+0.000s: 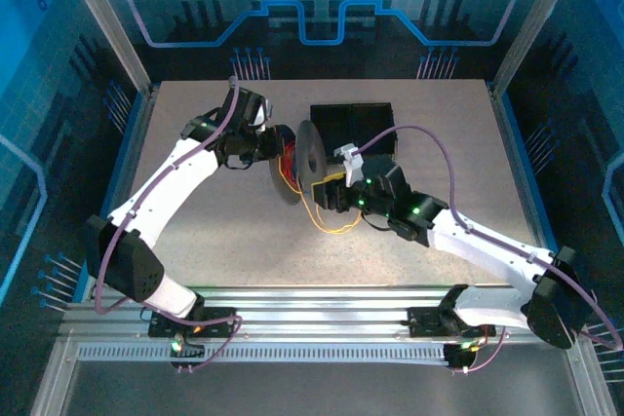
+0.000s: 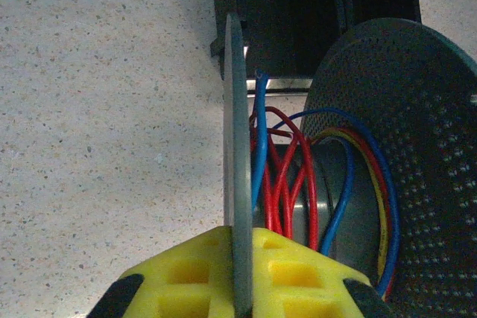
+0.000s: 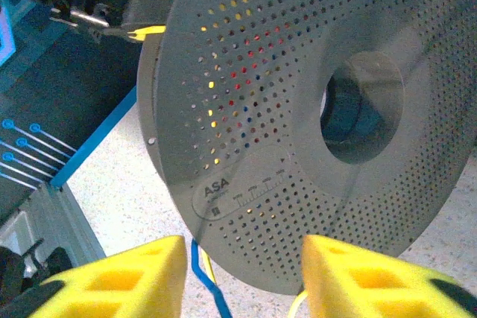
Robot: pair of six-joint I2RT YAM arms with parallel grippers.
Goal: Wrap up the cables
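Evidently to steady it for winding, the left claw [image 2: 240, 273] clamps the grey perforated plastic spool [image 2: 406, 147], while the half-open right claw [image 3: 244, 262] straddles a thin blue cable [image 3: 204, 279].

We see our pincer [image 3: 242, 251] at 6 o'clock, its yellow fingers [image 3: 119, 277] standing apart. Above them, a grey perforated spool [image 3: 298, 87] spreads from 10 to 4 o'clock, with red, yellow and blue showing through its holes. A blue cable [image 3: 207, 277] hangs between the fingers over the speckled desk [image 3: 127, 199].
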